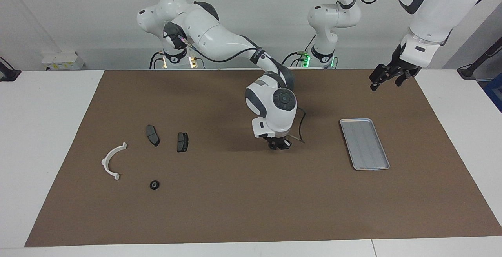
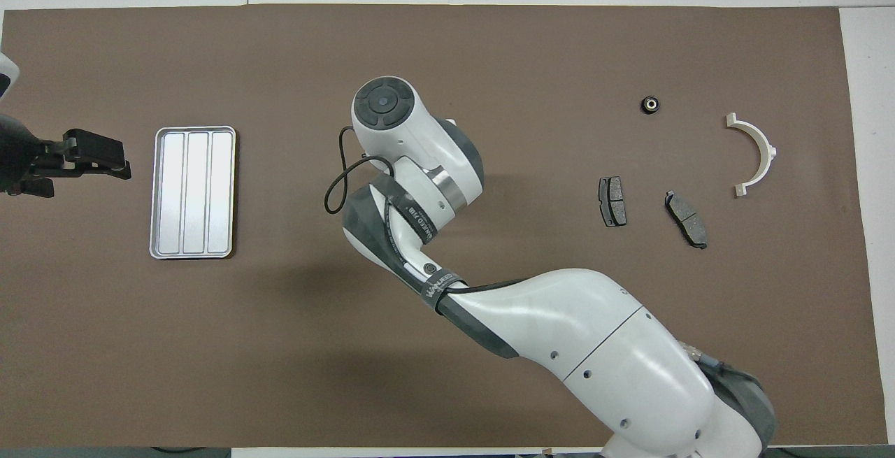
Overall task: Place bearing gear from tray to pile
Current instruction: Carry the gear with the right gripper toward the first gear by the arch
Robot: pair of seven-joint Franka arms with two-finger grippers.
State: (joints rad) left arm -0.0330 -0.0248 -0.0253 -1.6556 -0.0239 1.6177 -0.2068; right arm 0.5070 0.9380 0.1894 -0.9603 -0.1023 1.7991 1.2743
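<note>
One small black ring-shaped bearing gear (image 1: 154, 185) lies on the brown mat of the worktop (image 1: 235, 210) beside the white half-ring plastic bracket (image 1: 113, 161), near two dark grey brake pads (image 1: 152, 135), so it appears delivered to the pile. The flat ribbed silver metal tray (image 1: 364, 143) holds nothing; little appears left to do. The right gripper (image 1: 279, 144) hangs over the mat's middle, fingers partly closed, holding something small. The left gripper (image 1: 386, 77) waits above the tray's end, fingers spread wide, empty.

We see glossy white arm casings with dark grey joint caps, black looping cables, and black hands on both arms.
</note>
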